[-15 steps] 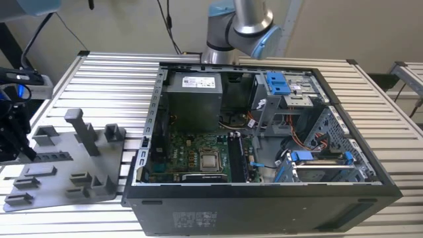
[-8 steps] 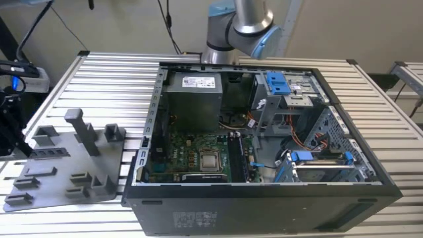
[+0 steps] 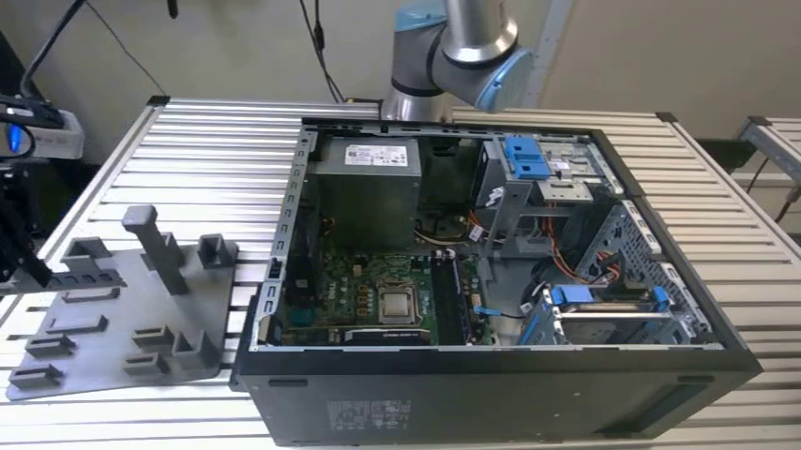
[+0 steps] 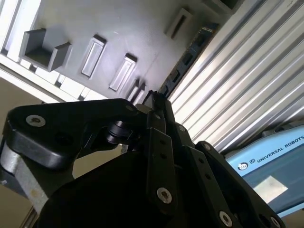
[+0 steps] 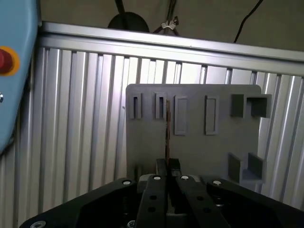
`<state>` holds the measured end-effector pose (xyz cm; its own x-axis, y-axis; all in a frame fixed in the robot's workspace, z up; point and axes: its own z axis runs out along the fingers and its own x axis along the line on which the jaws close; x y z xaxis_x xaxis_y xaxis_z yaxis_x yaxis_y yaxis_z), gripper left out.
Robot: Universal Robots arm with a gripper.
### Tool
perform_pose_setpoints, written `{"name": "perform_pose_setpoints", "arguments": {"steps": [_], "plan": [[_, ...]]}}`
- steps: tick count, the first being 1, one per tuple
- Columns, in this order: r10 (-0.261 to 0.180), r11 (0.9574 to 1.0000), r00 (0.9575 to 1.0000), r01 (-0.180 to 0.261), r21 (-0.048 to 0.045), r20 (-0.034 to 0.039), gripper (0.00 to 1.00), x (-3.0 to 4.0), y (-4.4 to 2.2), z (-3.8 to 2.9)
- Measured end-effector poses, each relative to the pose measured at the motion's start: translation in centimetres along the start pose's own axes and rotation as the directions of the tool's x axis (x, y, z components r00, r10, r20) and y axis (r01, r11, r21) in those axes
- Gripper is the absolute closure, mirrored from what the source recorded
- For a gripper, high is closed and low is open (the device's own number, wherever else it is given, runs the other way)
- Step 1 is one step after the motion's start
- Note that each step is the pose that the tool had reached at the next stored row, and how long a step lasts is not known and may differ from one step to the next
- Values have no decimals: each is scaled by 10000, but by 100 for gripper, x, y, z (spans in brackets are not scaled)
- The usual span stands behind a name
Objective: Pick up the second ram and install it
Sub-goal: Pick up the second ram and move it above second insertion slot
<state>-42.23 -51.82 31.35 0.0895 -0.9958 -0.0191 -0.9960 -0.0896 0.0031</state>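
Gripper [image 5: 167, 164] pinching the thin second ram [image 5: 167, 128], held edge-on over the grey tray [image 5: 199, 147]

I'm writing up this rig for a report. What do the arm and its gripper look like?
The arm is a silver-grey tube with rounded joints and a light blue cap. The gripper is matt black, built of flat linked bars pinned with silver screws and narrowing to two slim jaws.
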Motion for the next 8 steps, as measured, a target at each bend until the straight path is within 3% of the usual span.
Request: {"name": "perform_pose_setpoints", "arguments": {"steps": [8], "plan": [[-1, 10000, 10000, 1, 0, 0, 86, -4, 0, -203]]}}
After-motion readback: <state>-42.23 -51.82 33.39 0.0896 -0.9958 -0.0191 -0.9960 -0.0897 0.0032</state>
